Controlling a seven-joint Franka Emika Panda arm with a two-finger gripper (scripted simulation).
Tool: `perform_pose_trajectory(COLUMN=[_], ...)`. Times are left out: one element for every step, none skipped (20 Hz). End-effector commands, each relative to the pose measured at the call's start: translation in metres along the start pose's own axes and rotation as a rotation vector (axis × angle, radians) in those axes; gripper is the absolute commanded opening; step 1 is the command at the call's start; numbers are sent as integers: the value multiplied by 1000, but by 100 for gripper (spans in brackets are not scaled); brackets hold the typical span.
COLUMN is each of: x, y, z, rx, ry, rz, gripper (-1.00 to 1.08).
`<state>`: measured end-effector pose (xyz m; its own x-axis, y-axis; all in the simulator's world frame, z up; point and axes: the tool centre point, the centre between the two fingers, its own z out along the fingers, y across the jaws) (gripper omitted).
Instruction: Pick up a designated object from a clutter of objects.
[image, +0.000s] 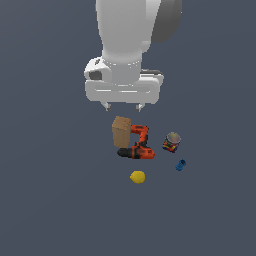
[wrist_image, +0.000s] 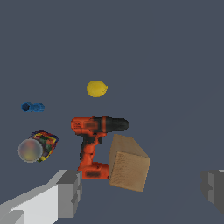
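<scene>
The tiny blue bolt-like piece (image: 180, 164) lies on the floor at the exterior view's right, apart from the rest; it also shows in the wrist view (wrist_image: 33, 106). The clutter holds a tan box (image: 121, 131), an orange-and-black drill (image: 138, 145), a silver-topped can (image: 172, 142) and a yellow lemon (image: 137, 177). My gripper (image: 123, 106) hangs open and empty above and behind the box, well away from the blue piece. In the wrist view its fingers (wrist_image: 70, 194) stand wide apart, with the box (wrist_image: 128, 163) and drill (wrist_image: 94, 140) between them.
The can (wrist_image: 36, 146) lies closest to the blue piece. The lemon (wrist_image: 96, 88) sits alone beyond the drill. All things rest on a plain dark grey floor (image: 50, 200).
</scene>
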<state>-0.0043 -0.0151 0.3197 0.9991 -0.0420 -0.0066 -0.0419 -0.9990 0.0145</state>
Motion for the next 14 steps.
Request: perform_pose_trajectory(x=[0, 0, 0, -1, -2, -3, -4, -5, -6, -7, -7, -7, -6, -5], y=[0, 1, 2, 5, 9, 14, 19, 22, 25, 26, 26, 25, 24, 23], z=[0, 0, 0, -1, -1, -2, -2, -3, -3, -4, -4, -4, -3, -2], rx=[0, 0, -1, -3, -5, -8, -11, -12, -13, -14, -14, -13, -13, -14], ry=[0, 0, -1, -2, -4, -6, -8, -10, -11, -11, -11, -11, -11, -11], rz=[0, 1, 6, 12, 22, 34, 46, 55, 61, 64, 64, 63, 59, 55], gripper=[100, 100, 100, 100, 100, 100, 100, 100, 100, 100, 100, 100, 100, 100])
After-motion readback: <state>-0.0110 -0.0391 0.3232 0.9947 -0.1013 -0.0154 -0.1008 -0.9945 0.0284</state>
